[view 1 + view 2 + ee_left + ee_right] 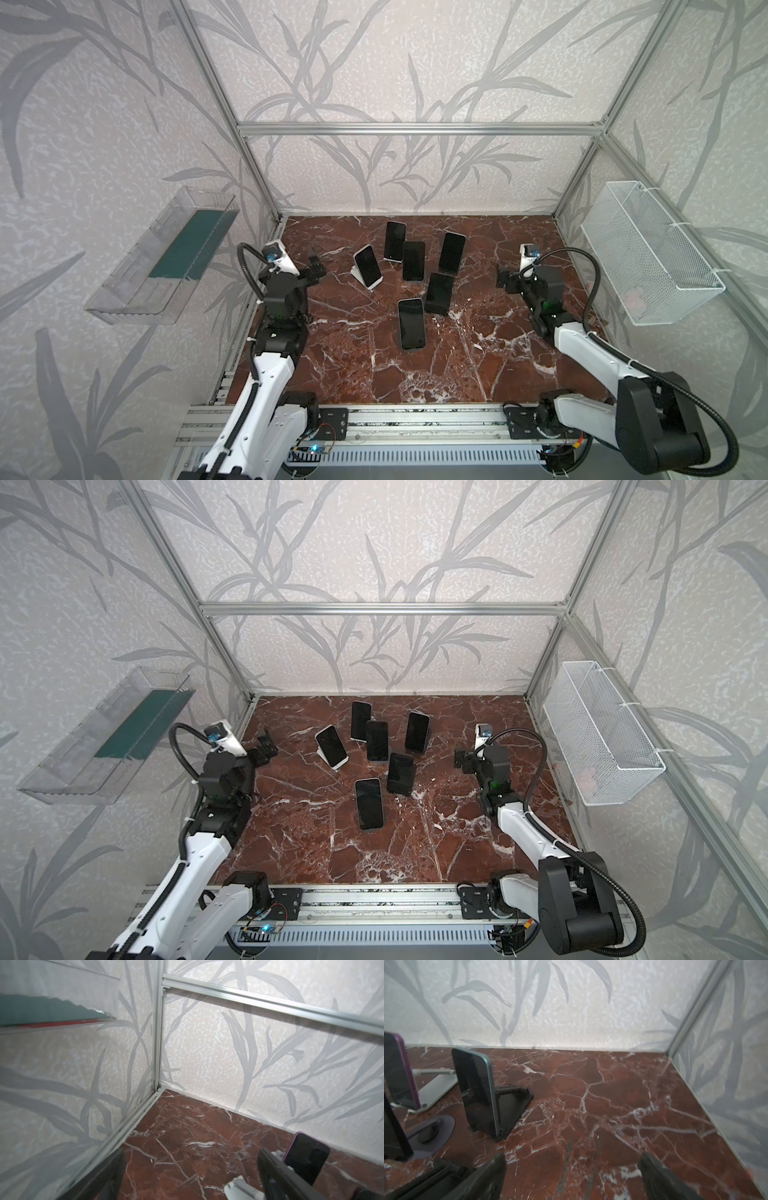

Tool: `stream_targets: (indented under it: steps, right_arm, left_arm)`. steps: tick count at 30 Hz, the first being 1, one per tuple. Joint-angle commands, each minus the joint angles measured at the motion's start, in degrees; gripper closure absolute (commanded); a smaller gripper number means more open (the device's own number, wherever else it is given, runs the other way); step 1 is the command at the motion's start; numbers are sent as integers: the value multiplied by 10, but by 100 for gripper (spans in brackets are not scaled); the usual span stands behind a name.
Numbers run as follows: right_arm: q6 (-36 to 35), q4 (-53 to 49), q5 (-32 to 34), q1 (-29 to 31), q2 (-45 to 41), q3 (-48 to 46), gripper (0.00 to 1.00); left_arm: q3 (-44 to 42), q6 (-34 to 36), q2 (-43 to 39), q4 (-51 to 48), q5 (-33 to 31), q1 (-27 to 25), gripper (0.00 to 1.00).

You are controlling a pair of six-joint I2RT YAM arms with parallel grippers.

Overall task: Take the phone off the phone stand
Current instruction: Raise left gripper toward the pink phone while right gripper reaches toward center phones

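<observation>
The left hand (189, 1162) has its dark fingers (276, 1176) spread wide over the red marble desk (187, 1126). Behind one finger a purple-edged phone (305, 1159) stands tilted, with a white stand (239, 1188) nearby. Leaf-patterned walls (207, 1053) meet at a metal post (158, 1032), and a clear shelf (52, 1016) hangs on one wall.

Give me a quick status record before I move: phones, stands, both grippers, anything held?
surface: red marble table
phone count: six, screens dark, all propped up, none lifted
front phone: alone, nearest the arm bases
phone on white stand: closest to the left gripper
teal-edged phone: on black stand
left gripper: open, empty
right gripper: open, empty
walls: clear bin on the left, wire basket on the right
</observation>
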Motion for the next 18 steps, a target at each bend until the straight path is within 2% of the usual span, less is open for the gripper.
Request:
stream_targets:
  steps: [1,3,5,6,8,10,15,16,18]
  right_arm:
    - [211,-253,74,-9,-48,81,1]
    - [312,-289,30,-36,-72,77,1]
    - [316,-255,-90,-75,-97,54,1]
    - [312,-250,-122,-84,-109,48,1]
    - [317,-293,-131,-89,-134,58,1]
    - [320,-330,-154,-89,-156,70,2]
    - [319,-355,-216,-88,-177,81,7]
    - [322,-362,-222,-88,-174,84,8]
    - [312,-358,-260,-87,-170,88,8]
  left_arm:
    - [62,-181,-42,-201,-16,2,1]
    - [73,-226,-68,-233,23,2,1]
    - [45,-204,-89,-166,108,2,1]
    - [32,-211,-95,-142,135,2,1]
    - [1,-232,-104,-80,151,2,1]
    - [-32,-206,-108,-6,167,2,1]
    - [24,-215,-69,-79,189,1,1]
    - [22,-229,-66,-73,182,1,1]
    - [2,-264,-62,-1,180,2,1]
